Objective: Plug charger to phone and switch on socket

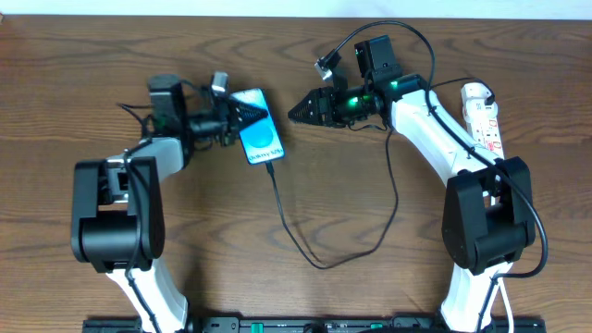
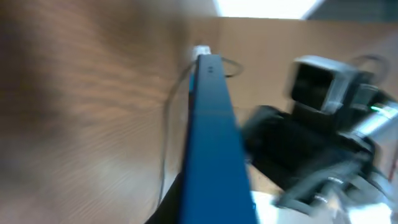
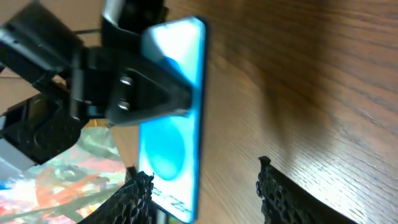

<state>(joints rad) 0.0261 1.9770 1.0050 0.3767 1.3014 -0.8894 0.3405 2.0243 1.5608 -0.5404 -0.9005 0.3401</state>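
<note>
Clamping the phone [image 1: 261,141] at its upper left edge with the left fingers [image 1: 246,116], pressed shut on the case, with one black finger lying across the lit blue screen in the right wrist view. Keeping the phone roughly flat over the brown surface [image 1: 83,83], screen facing up, top end angled slightly to the left; holding it raised well clear of the wood. Hovering the right fingers [image 1: 303,108] just to the right of the phone's top end, partly open and gripping nothing, tips pointing toward the phone and staying clear of it. Trailing the charger [image 1: 319,266] away from the phone's lower end as a thin black cable, running down below the phone, bending into a loop and climbing back up to the right of the phone toward the right arm. Meeting the phone's lower end with the plug tip, too small and blurred to tell whether fully seated. Lying well to the right of the phone, beyond the right arm, the white socket [image 1: 487,125] with red markings, partly covered by that arm and showing nothing readable of its switch.
</note>
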